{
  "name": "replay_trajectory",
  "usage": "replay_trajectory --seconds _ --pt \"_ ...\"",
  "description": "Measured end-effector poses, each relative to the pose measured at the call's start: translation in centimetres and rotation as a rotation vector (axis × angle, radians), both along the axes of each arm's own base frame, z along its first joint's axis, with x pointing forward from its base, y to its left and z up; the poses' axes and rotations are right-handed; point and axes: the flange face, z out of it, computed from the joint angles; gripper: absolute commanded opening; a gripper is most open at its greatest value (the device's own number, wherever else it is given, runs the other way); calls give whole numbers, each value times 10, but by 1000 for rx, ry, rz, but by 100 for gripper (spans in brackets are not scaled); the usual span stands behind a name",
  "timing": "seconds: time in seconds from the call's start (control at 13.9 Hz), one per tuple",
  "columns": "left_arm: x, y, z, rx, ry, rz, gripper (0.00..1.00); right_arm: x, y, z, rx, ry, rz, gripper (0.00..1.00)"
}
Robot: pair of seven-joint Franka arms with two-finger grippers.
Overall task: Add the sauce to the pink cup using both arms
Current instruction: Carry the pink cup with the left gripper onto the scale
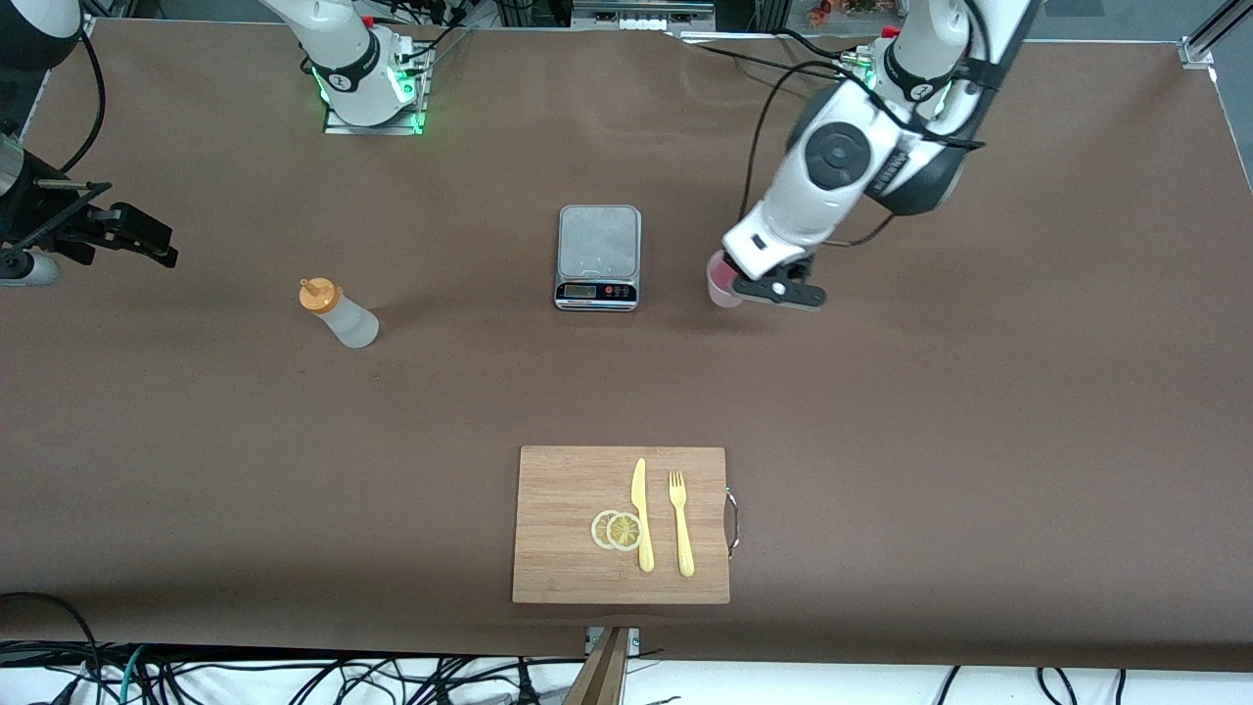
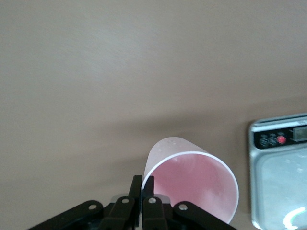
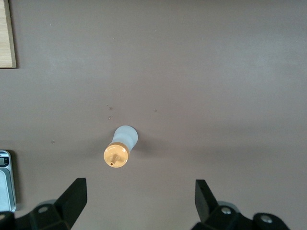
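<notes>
The pink cup (image 1: 722,284) is upright beside the scale, toward the left arm's end. My left gripper (image 1: 778,292) is shut on its rim; in the left wrist view the fingers (image 2: 137,184) pinch the cup's wall (image 2: 192,187), one inside and one outside. The cup is held clear of the table. The sauce bottle (image 1: 338,313), whitish with an orange cap, stands toward the right arm's end. My right gripper (image 1: 137,235) is open and empty in the air above the table's end, apart from the bottle, which shows between its spread fingers in the right wrist view (image 3: 120,148).
A silver kitchen scale (image 1: 599,257) with an empty plate stands mid-table between bottle and cup; it also shows in the left wrist view (image 2: 283,177). A wooden cutting board (image 1: 563,529) nearer the front camera holds lemon slices (image 1: 618,530), a yellow knife (image 1: 641,514) and fork (image 1: 680,524).
</notes>
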Motion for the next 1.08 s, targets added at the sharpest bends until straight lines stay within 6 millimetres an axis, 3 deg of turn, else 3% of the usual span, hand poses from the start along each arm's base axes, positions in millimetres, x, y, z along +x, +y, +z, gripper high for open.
replay_trajectory --seconds 0.36,0.5,0.72,1.08 --pt "-54 -115 1 -27 7 -7 0 0 0 0 0 0 0 100" --pt "-65 -148 -9 -36 18 0 0 0 0 0 0 0 0 100" --pt "-77 -172 -23 -51 20 -11 0 0 0 0 0 1 0 100" --pt "-97 -190 -38 -42 34 -40 0 0 0 0 0 1 0 100"
